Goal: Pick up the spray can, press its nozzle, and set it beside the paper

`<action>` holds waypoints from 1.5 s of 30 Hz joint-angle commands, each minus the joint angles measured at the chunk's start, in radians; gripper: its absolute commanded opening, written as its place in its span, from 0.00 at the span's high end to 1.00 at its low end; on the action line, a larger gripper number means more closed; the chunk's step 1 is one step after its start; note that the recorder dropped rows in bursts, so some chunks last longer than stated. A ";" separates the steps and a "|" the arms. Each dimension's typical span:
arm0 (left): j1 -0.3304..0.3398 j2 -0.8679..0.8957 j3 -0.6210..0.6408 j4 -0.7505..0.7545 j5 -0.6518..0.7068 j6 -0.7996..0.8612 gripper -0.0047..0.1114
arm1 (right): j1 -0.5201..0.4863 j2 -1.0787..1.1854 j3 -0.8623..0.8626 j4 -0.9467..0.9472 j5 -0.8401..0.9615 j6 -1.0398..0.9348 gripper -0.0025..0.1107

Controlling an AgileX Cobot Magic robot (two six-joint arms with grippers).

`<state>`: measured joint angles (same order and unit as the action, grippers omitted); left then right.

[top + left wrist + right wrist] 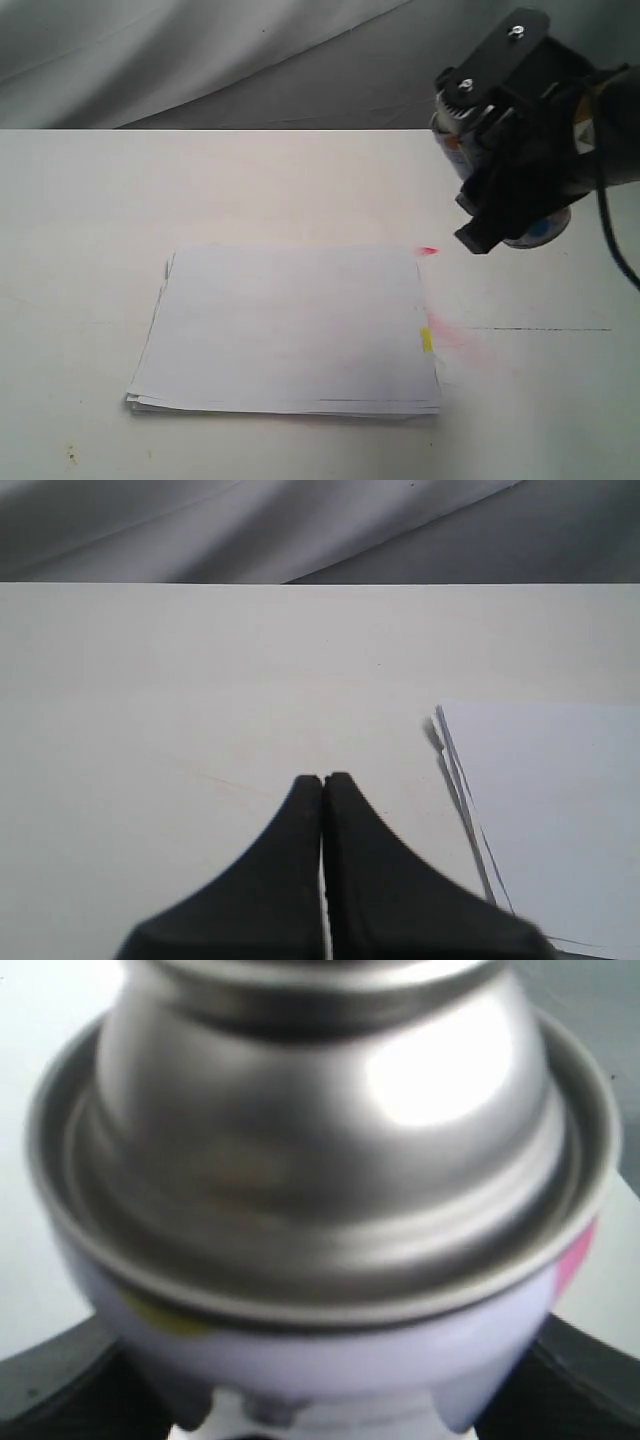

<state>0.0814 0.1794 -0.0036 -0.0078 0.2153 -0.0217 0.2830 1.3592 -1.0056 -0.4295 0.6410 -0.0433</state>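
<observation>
The spray can [447, 140] is held up off the table at the back right, mostly hidden by my right gripper [508, 215]; only its silver shoulder and blue-dotted base [540, 230] show. In the right wrist view its shiny domed top [320, 1150] fills the frame, with the black fingers [55, 1400] pressed on either side of the white-labelled body. The nozzle is out of view. The paper [290, 325], a white stack with a yellow mark [426, 340], lies mid-table, left of the can. My left gripper [322, 778] is shut and empty, hovering beside the paper's edge [560, 810].
A small red mark [428, 251] and a pink smear [460, 340] stain the white table [90, 200] between paper and can. A grey cloth backdrop [200, 50] hangs behind the table's far edge. A thin dark line [540, 328] runs across the table at right.
</observation>
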 commanded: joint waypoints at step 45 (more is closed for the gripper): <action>-0.050 -0.005 0.004 -0.004 -0.017 0.000 0.95 | 0.391 0.428 -0.021 -0.956 0.156 0.826 0.98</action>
<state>0.0361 0.1794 -0.0036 -0.0078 0.2153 -0.0217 0.6711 1.7975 -1.0177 -1.3500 0.7788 0.7770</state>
